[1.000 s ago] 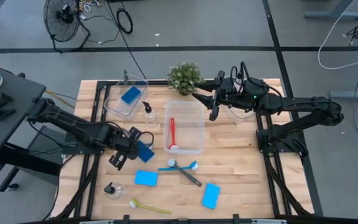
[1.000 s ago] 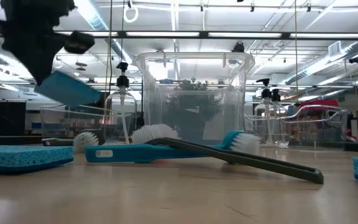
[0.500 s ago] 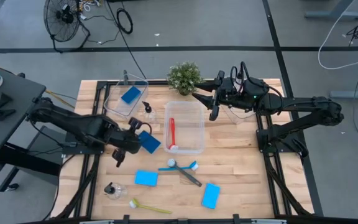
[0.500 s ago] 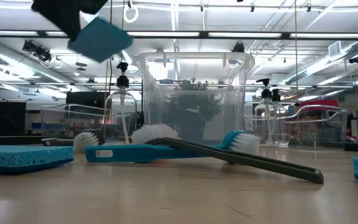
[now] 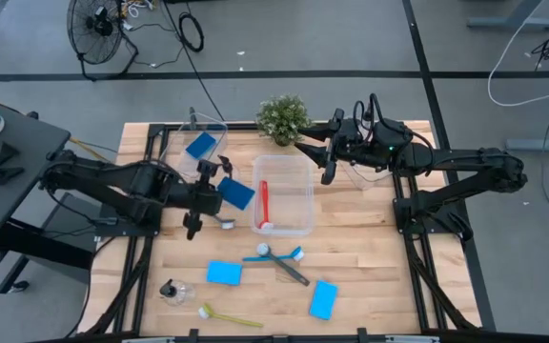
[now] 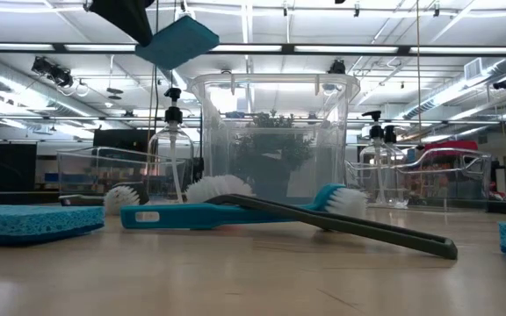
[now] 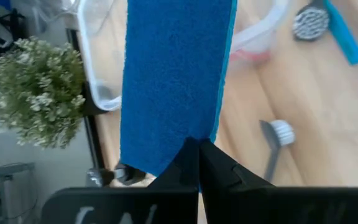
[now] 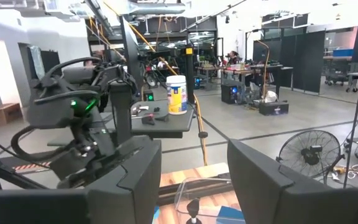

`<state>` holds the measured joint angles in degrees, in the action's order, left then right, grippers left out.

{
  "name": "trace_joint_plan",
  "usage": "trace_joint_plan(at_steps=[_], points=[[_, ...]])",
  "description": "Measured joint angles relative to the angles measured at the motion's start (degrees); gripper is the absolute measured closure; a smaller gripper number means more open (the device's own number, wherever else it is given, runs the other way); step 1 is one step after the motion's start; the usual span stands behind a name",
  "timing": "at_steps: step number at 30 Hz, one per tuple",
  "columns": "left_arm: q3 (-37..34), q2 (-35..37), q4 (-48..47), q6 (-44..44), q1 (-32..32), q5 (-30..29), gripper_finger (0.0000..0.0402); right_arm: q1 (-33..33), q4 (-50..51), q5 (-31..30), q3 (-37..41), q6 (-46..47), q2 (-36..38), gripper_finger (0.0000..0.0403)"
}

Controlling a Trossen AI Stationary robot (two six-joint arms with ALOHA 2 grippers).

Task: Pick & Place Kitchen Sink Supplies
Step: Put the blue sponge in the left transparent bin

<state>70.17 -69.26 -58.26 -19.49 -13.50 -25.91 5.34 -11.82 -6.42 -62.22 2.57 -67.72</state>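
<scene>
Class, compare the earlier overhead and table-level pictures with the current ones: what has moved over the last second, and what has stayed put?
The left gripper, shut on a blue sponge, has carried it up and toward the far-side bins, and is still moving beside the middle bin. Nothing was grasped or released. The right gripper, open above the far edge, has not moved, nor have the brushes, bottles and other sponges on the table.

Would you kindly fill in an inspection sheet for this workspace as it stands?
Surface: wooden table, dry.
Job's things: sponge in left end effector, one sponge in the left bin; red brush in middle bin; two sponges, four brushes, two bottles loose.
Clutter: plant.
End effectors: left shut on sponge; right end effector open, by the plant.
Cables: on floor.
Surroundings: fan.
</scene>
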Motion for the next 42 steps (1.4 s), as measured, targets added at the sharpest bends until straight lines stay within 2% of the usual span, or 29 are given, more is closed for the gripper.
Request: trace_joint_plan(at_steps=[6, 21, 29, 35, 42], points=[[1.15, 0.58, 0.92, -4.93, 4.91, 0.0, 0.0402, 0.0, 0.09, 0.0, 0.0, 0.0, 0.0, 0.0218], [13.63, 0.76, 0.96, -13.15, 23.29, -1.48, 0.0402, 0.0, 3.11, 0.02, 0.0, -0.02, -0.02, 0.0218], [14.82, 0.77, -0.02, -12.45, 35.24, -1.26, 0.0401, 0.0, 3.44, 0.98, 0.0, 0.12, -0.02, 0.0218], [14.84, 0.77, -1.63, -7.35, 43.45, -0.39, 0.0401, 0.0, 3.43, 3.48, 0.0, 1.42, -0.02, 0.0218], [14.84, 0.77, -4.59, -0.24, 51.57, 2.78, 0.0401, 0.0, 3.42, 3.48, 0.0, 1.44, -0.02, 0.0218]])
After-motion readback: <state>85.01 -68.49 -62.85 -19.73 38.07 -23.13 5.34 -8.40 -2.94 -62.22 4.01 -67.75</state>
